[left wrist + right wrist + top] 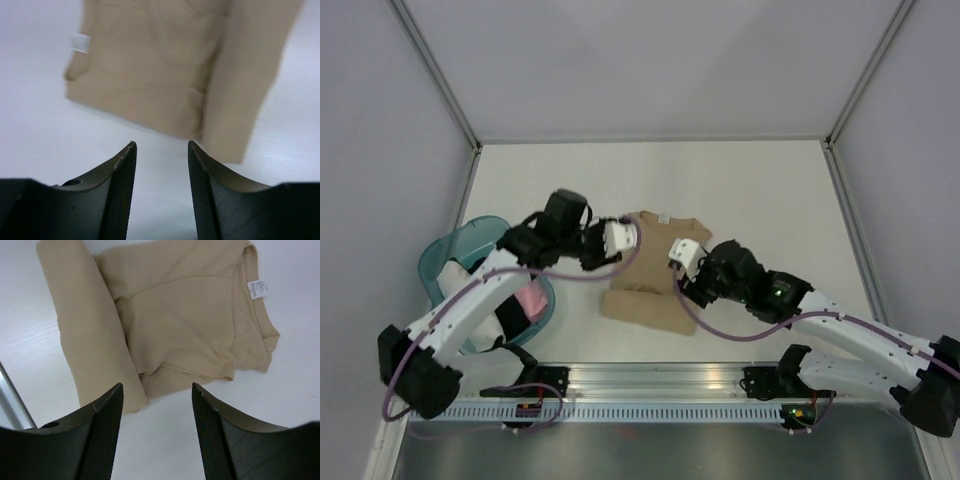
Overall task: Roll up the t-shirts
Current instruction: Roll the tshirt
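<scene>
A tan t-shirt (pixel 648 275) lies flat on the white table, neck at the far end, with its near hem folded into a thick band (pixel 85 335). Its sleeves are folded inward and a small white neck label (pixel 257 289) shows. My left gripper (pixel 625 238) hovers by the shirt's far left shoulder. In the left wrist view it (pixel 160 145) stands open over bare table, just short of the cloth (pixel 150 65). My right gripper (pixel 680 262) is at the shirt's right edge. Seen from the right wrist it (pixel 157 387) is open and empty, the shirt (pixel 180 315) just beyond its tips.
A teal plastic basket (pixel 470 230) stands at the left under my left arm, holding a pink bundle (pixel 531 300) and a white one (pixel 455 278). An aluminium rail (pixel 660 378) runs along the near edge. Grey walls close in the table.
</scene>
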